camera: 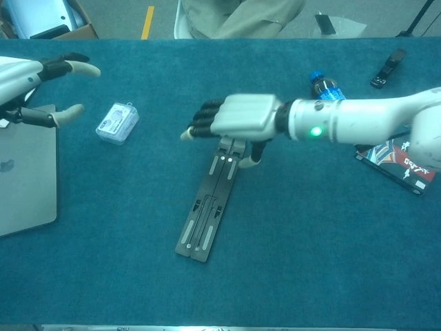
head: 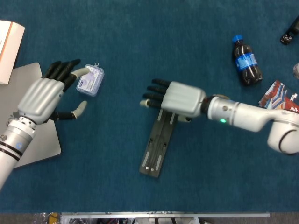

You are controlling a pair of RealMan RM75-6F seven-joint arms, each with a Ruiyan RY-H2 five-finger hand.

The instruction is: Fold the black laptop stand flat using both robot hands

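Observation:
The black laptop stand lies flat on the blue cloth as a long narrow bar, slanting from near left to far right. My right hand is over its far end, fingers stretched out to the left and holding nothing. Its thumb hangs beside the stand's far tip; contact cannot be judged. My left hand is far to the left with fingers spread, holding nothing, close to a small clear plastic box.
A silver laptop lies under my left arm, with a white box behind it. At the right are a cola bottle, a red-and-white packet and a black object.

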